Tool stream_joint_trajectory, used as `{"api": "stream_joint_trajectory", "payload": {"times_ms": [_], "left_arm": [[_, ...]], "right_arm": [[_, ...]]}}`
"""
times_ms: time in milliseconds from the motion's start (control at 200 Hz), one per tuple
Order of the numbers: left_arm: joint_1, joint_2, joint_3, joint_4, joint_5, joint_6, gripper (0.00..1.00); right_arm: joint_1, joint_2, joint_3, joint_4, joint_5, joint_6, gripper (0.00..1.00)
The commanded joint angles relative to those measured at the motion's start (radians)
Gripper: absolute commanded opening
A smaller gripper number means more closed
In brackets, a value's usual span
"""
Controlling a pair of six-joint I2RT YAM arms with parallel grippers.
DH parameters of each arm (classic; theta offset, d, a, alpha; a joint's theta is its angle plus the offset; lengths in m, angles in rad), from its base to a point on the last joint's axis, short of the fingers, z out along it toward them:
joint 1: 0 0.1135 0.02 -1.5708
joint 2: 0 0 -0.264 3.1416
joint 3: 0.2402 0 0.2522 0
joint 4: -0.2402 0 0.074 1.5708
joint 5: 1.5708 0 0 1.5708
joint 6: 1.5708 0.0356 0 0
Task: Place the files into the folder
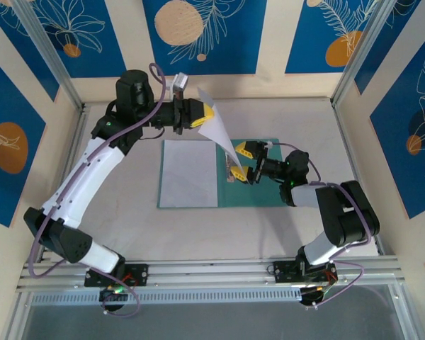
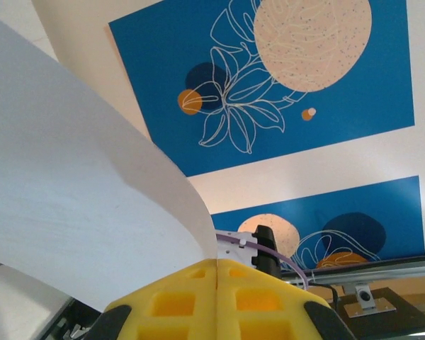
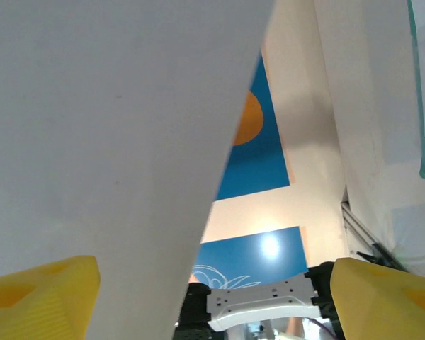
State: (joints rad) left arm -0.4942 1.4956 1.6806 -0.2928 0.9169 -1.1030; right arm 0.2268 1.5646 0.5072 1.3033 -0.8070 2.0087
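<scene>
From above, the left gripper (image 1: 207,113) is clamped on the top corner of the lifted sheet (image 1: 223,134). The sheet hangs slanting down from those closed fingers towards the right gripper (image 1: 239,161). The right gripper's yellow fingers stand apart, one on each side of the sheet's lower edge. Below the right gripper lies the open teal folder (image 1: 262,195), and the flat sheet (image 1: 189,173) rests on the folder's side away from that gripper. In the left wrist view, the left gripper (image 2: 217,269) has its yellow pads pressed together, with the lifted sheet (image 2: 78,191) curving up and away to one side of them. In the right wrist view, the right gripper (image 3: 216,283) is spread wide, and the lifted sheet (image 3: 113,142) rises between its fingers.
</scene>
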Motion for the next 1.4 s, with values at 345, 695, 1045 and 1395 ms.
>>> {"api": "stream_joint_trajectory", "payload": {"times_ms": [345, 695, 1045, 1395], "left_arm": [[-0.096, -0.039, -0.129, 0.268, -0.024, -0.164, 0.0], [-0.087, -0.174, -0.229, 0.134, -0.021, -0.114, 0.0], [-0.011, -0.247, -0.341, 0.098, 0.025, -0.1, 0.0], [0.019, -0.276, -0.332, -0.078, -0.066, 0.081, 0.0]], "right_arm": [[0.036, -0.085, 0.008, 0.097, 0.161, 0.178, 0.89], [-0.005, -0.162, 0.034, 0.096, 0.192, 0.19, 0.88], [-0.034, -0.191, 0.004, 0.085, 0.151, 0.146, 0.85], [-0.035, -0.239, 0.021, -0.076, 0.082, 0.041, 0.81]]}}
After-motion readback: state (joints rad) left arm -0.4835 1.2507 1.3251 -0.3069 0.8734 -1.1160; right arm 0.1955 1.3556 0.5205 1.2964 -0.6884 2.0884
